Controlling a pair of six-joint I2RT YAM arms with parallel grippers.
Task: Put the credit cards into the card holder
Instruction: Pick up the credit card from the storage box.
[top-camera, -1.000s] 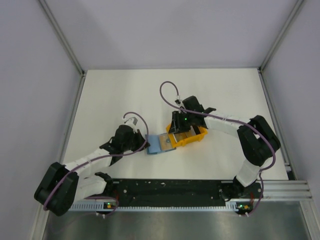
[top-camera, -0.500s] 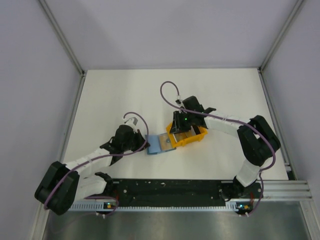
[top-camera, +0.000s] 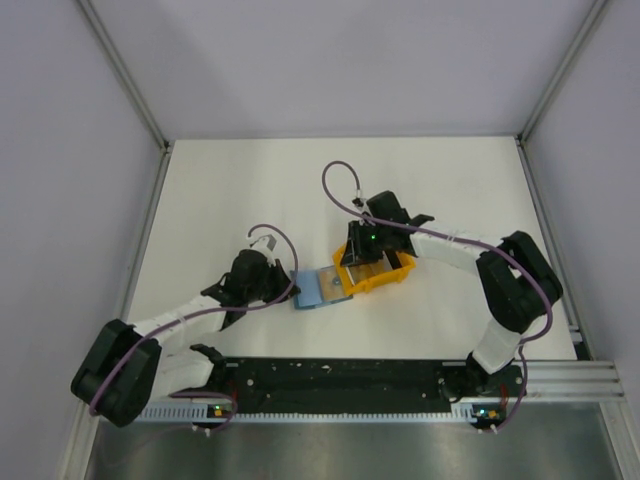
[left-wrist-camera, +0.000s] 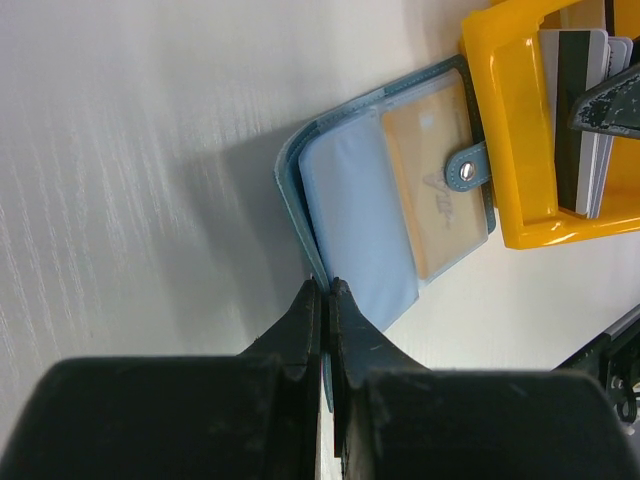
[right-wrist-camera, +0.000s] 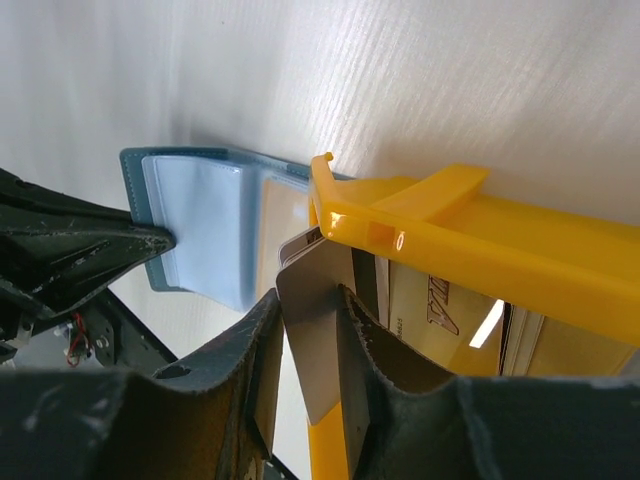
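The left gripper (left-wrist-camera: 325, 290) is the nearest to the arm bases. Its fingers are closed tightly together, and they pinch the thin near-left edge of the card holder (left-wrist-camera: 380, 220). In the top view this left gripper (top-camera: 285, 290) is over the middle of the tabletop (top-camera: 220, 190), a little toward the near edge.

The card holder (top-camera: 318, 290) lies open and flat on the tabletop, with the pale blue pockets facing up. One tan card (left-wrist-camera: 440, 195) shows through a clear pocket. A small snap strap (left-wrist-camera: 465, 170) lies over the side of the holder that touches the orange rack (left-wrist-camera: 510, 150).

The orange rack (top-camera: 385, 278) stands just beside the card holder, on its right and slightly farther from the bases. Several credit cards (left-wrist-camera: 585, 120) stand on edge inside it.

The right gripper (right-wrist-camera: 310, 300) is lowered into the rack from above. Its fingers stand partly apart, and one grey card (right-wrist-camera: 318, 340) is between them, close to both fingers. I cannot tell if they already press on it. In the top view the right gripper (top-camera: 365, 255) covers the far-left part of the rack.
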